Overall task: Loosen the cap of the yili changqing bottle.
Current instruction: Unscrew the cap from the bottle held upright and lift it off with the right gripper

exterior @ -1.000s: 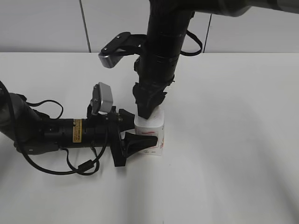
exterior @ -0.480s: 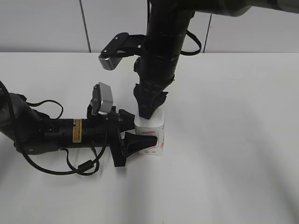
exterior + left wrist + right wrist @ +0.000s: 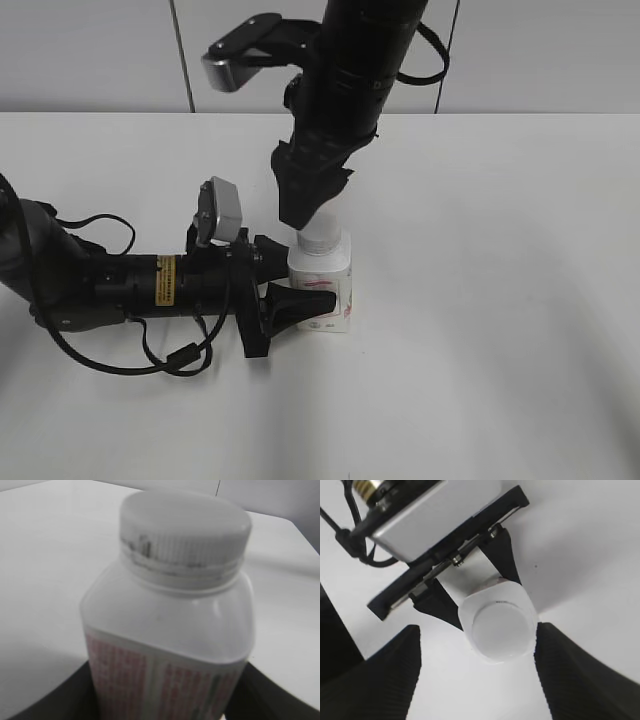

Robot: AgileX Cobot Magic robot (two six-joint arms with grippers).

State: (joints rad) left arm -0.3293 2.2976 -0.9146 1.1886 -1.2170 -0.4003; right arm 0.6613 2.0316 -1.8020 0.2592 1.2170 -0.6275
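Observation:
The yili changqing bottle (image 3: 332, 296) stands upright on the white table, white with a pink-red label. Its white ribbed cap (image 3: 322, 238) sits on the neck. My left gripper (image 3: 285, 290) lies low on the table and is shut on the bottle's body. In the left wrist view the cap (image 3: 185, 530) and bottle (image 3: 170, 630) fill the frame, with dark jaws at both lower corners. My right gripper (image 3: 300, 215) hangs open just above the cap, apart from it. In the right wrist view the cap (image 3: 501, 627) shows from above between the spread fingers (image 3: 477, 675).
The white table (image 3: 500, 300) stretches to the right and the front. The left arm and its cables (image 3: 110, 285) lie along the table at the left. A grey wall (image 3: 100, 50) stands behind.
My right gripper has let go of the cap and risen up and slightly left, so the cap now shows. The left gripper and the bottle have not moved.

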